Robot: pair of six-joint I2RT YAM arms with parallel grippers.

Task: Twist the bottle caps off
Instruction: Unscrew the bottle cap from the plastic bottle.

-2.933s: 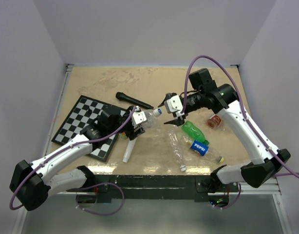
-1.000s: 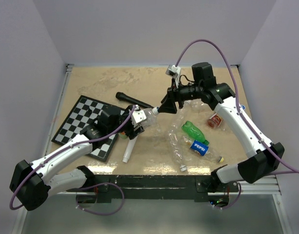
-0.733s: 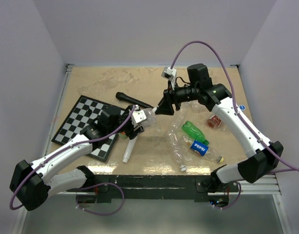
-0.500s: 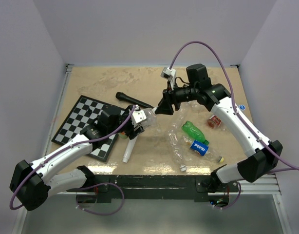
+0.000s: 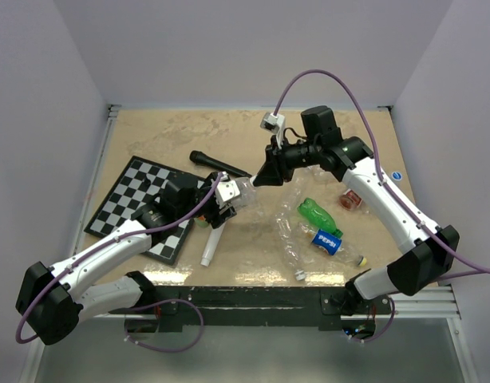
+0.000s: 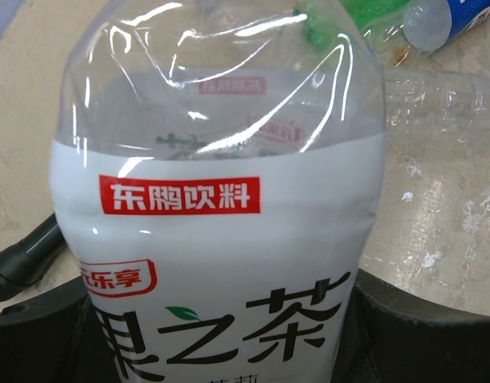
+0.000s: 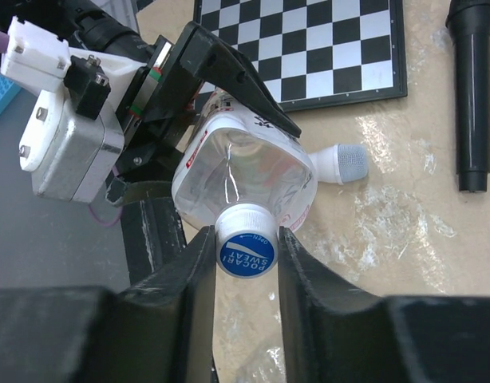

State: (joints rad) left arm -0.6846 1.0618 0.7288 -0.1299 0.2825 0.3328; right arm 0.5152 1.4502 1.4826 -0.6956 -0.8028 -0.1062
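Nearest the arm bases, a crushed clear bottle (image 5: 289, 239) lies on the tabletop (image 5: 165, 136) with a small white cap (image 5: 299, 276) at its near end. A Pepsi bottle (image 5: 329, 242) lies just beside it, and a green bottle (image 5: 315, 214) a little farther back. To the left, a white microphone (image 5: 211, 246) lies by the near corner of a chessboard (image 5: 125, 199). Over that corner the left end effector (image 5: 229, 201) is clamped on the body of a white-labelled drink bottle (image 6: 221, 239), with black fingers pressed against both sides. The bottle's neck points toward the right arm, and the right end effector (image 7: 246, 243) is closed on its blue-and-white cap (image 7: 246, 249) (printed "Pocari Sweat"). Both fingers touch the cap, which sits on the neck. Beyond them lies a black microphone (image 5: 217, 163).
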